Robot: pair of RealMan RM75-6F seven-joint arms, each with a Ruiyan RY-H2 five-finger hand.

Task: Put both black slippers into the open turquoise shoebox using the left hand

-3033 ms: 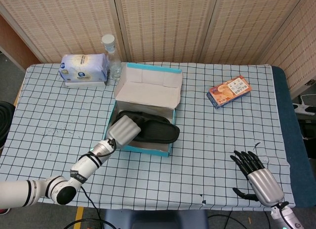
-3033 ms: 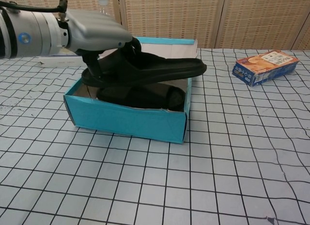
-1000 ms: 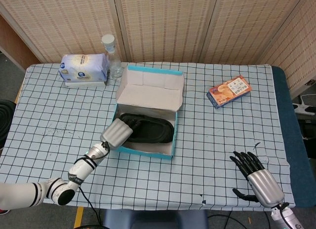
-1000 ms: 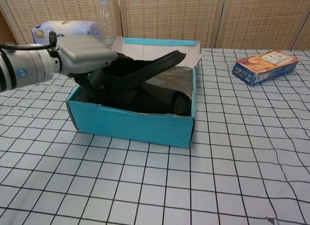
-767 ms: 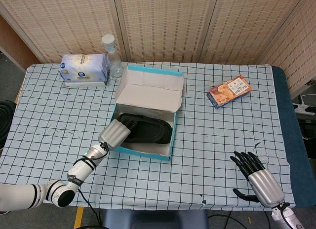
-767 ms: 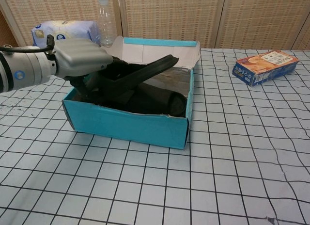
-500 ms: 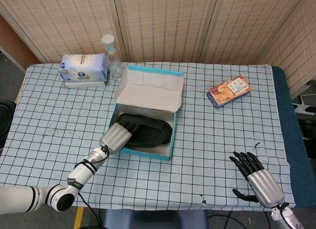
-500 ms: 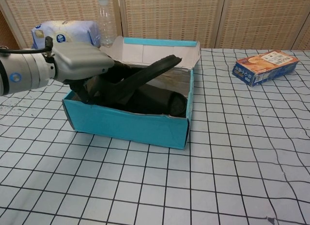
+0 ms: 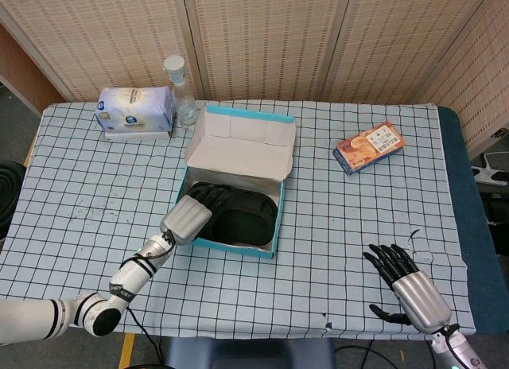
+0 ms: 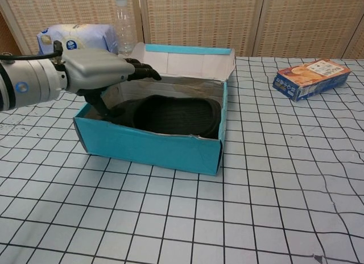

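Note:
The turquoise shoebox stands open at mid-table, its lid propped up at the back. In the chest view its front wall faces me. A black slipper lies flat inside, seen from above as a dark mass; I cannot tell it apart from a second one beneath. My left hand hovers over the box's near left corner. Its fingers are spread above the opening and hold nothing. My right hand rests open near the table's front right, away from the box.
A tissue pack and a clear bottle stand at the back left, behind the box. An orange snack box lies to the right, also in the chest view. A checked cloth covers the table.
The slipper that my left hand held tilted above the box now lies flat inside it. The left hand has let go and spread its fingers. The right hand barely moved.

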